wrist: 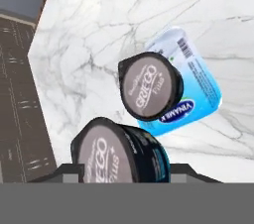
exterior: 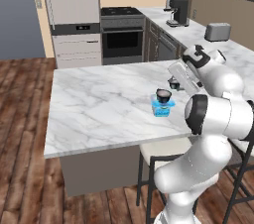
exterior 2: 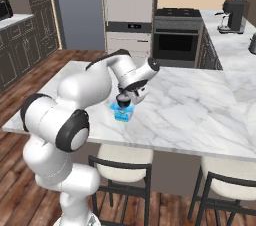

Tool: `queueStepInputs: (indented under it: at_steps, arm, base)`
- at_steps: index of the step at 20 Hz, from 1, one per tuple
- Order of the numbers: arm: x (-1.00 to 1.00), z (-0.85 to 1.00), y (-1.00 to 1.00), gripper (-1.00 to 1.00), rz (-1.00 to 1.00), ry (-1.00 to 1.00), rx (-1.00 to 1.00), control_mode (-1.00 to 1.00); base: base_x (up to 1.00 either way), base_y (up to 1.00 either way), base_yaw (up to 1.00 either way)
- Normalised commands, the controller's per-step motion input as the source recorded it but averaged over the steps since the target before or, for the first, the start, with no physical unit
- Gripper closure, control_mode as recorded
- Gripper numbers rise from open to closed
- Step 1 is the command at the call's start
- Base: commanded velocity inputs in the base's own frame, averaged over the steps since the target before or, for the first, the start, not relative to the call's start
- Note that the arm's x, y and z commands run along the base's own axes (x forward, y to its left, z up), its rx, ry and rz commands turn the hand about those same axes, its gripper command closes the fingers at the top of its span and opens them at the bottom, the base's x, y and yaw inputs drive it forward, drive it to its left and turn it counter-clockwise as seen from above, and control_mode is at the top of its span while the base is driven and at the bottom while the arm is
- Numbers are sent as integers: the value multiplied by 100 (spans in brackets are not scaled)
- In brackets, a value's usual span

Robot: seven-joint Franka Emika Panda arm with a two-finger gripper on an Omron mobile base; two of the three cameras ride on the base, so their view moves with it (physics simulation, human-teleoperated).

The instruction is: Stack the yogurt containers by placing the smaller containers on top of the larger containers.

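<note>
Marble counter (exterior: 99,104) bears the blue tub (wrist: 198,89), already topped by one dark cup (wrist: 150,85). The gripper (wrist: 121,168) clamps the second cup (wrist: 116,153) nearby, presumably for stacking on top.

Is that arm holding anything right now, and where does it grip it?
Yes: a small dark round yogurt cup with a pale top, apparently gripped by its sides between the fingers.

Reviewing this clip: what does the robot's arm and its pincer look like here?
The arm is glossy white, built of rounded, bulbous links with dark black rings at the joints. No loose cables or markings show. The pincer ends a white, blocky hand and has two small dark finger tips.
</note>
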Motion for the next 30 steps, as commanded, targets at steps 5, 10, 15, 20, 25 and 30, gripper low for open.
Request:
queueStepInputs:
  at_steps: [5, 10, 15, 20, 25, 30]
  arm:
    - [42, -21, 0, 100, 17, -3, 3, -100]
    - [29, -20, 0, 100, 16, -3, 3, -100]
    - [18, -15, 0, 100, 13, -3, 3, -100]
    - [16, -15, 0, 100, 11, -4, 2, -100]
    - [18, -18, 0, 100, 10, -2, 0, -100]
    - [15, -16, 0, 100, 9, -3, 0, -100]
  base:
    - [0, 0, 0]
    - [0, 0, 0]
    - [0, 0, 0]
    - [0, 0, 0]
    - [0, 0, 0]
    - [0, 0, 0]
